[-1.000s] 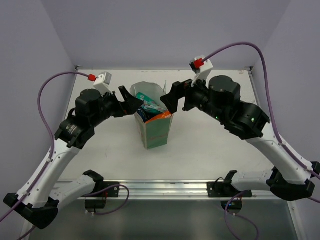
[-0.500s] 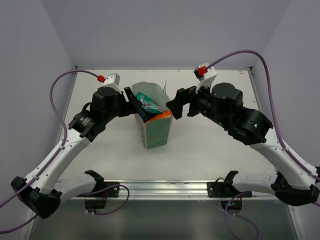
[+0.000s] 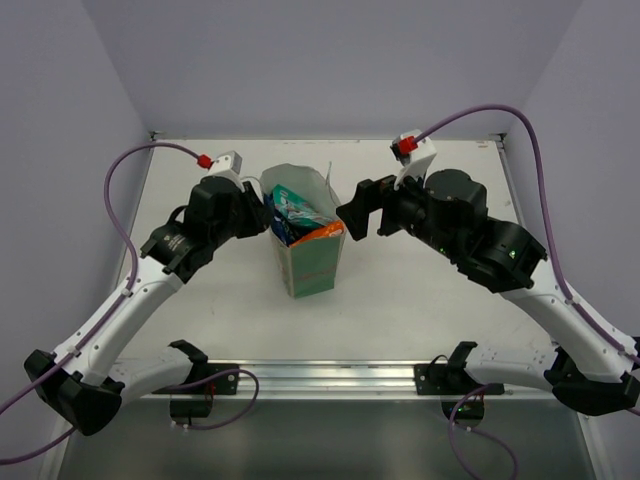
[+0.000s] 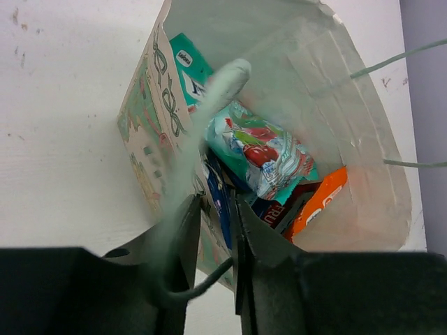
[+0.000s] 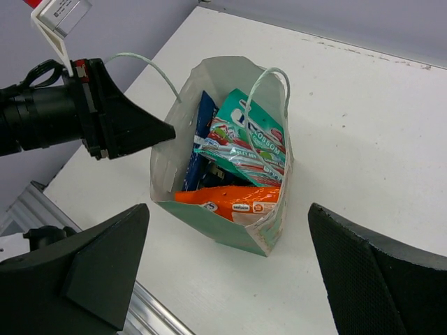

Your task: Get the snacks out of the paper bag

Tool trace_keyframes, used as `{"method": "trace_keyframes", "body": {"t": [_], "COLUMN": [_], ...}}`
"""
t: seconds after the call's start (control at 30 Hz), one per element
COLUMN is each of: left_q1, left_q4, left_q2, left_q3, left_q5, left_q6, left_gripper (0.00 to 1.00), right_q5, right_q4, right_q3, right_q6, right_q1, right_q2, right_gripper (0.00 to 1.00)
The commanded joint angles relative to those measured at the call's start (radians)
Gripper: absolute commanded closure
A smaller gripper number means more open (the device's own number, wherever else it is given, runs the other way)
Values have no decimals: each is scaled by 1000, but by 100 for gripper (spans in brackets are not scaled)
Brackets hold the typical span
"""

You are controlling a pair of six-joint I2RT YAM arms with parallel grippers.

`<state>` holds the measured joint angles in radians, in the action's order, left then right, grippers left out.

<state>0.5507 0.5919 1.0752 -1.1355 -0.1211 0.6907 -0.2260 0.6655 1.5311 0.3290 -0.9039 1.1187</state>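
At table point(image 3: 420, 300) centre the paper bag point(image 3: 310, 268) stands upright, snacks point(image 3: 300, 212) on end inside. Left end effector point(image 3: 264, 213) pinches its 9 o'clock wall; right end effector point(image 3: 353, 210), wide open, hangs free at 3 o'clock.

Blue packets point(image 5: 201, 139) mostly under teal packet point(image 5: 248, 139)

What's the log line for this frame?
left gripper: astride paper bag rim | right gripper: open, beside bag | snacks: in bag
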Motion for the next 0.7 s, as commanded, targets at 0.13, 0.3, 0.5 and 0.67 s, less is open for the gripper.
{"method": "trace_keyframes", "body": {"t": [0.13,0.3,0.5,0.67], "left_q1": [5,3,-8,-20], "left_q4": [42,60,4,-154], "left_q2": [15,43,120,111], "left_q3": [-18,-81,-245,-287], "left_q5": [-87,-152,-268,-328], "left_q6": [-6,-63,-347,-647], "left_gripper": [90,100,100,100], "right_q5": [-13,-6,22,86], "right_q4": [-32,-30,-9,17], "right_q3": [3,18,96,185], "right_q6": [1,-44,-136,-198], "right_q1": [5,5,5,3], "right_q2": [-8,0,58,131], "right_gripper": [1,1,1,7]}}
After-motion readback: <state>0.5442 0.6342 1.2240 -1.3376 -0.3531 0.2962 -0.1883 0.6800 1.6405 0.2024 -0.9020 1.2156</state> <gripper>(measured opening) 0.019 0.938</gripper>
